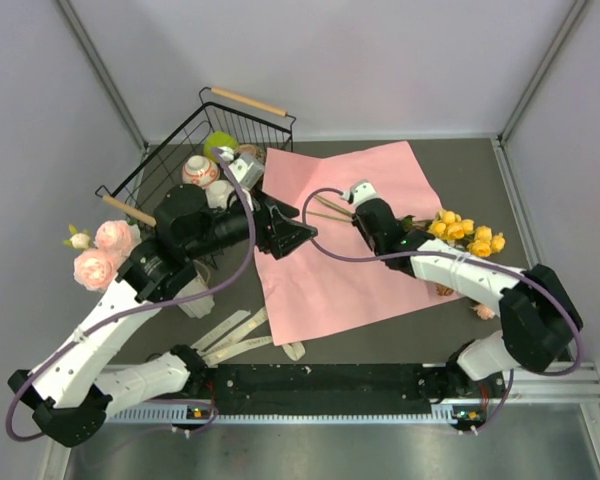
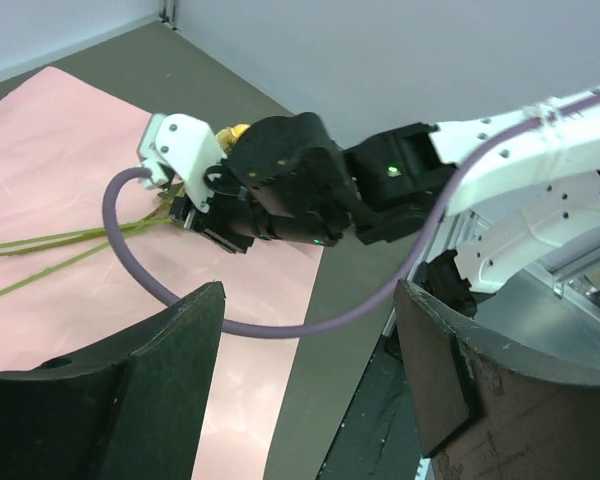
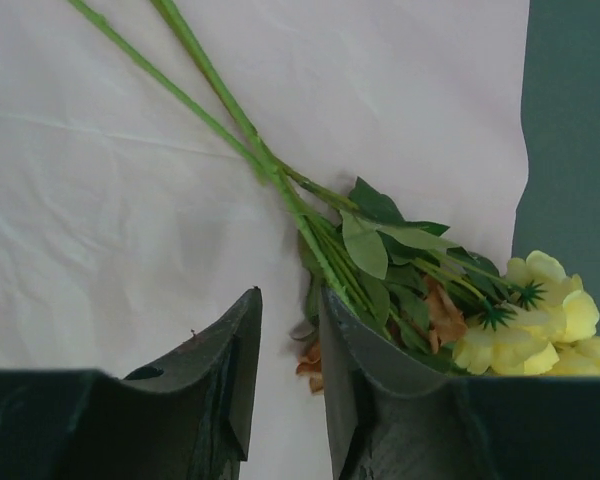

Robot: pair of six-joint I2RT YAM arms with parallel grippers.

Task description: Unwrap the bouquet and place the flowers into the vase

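Wrapping paper [image 1: 330, 280] lies open and flat mid-table, no longer around the flowers. The yellow roses [image 1: 467, 232] lie at the paper's right edge, heads on the dark table [image 1: 460, 160]. Their green stems [image 3: 272, 172] run left across the paper.

Right gripper [image 3: 290, 292] is down over the leafy part of that bunch. Its jaws are nearly together with only a slim gap. The stems pass right at one fingertip, and they are not pinched.

Left gripper [image 2: 310, 290] hovers over the paper's left part, pointing at the right gripper. Its jaws are wide apart with nothing between them.

Pink roses [image 1: 100, 252] lie well apart at the far left, beside the left arm. Cream ribbon [image 1: 230, 335] lies loose near the arm bases, left of the paper's near corner.

Wire basket [image 1: 245, 100] sits far left with a white-and-red pot [image 1: 200, 170] inside. The vase cannot be picked out for sure behind the left arm.
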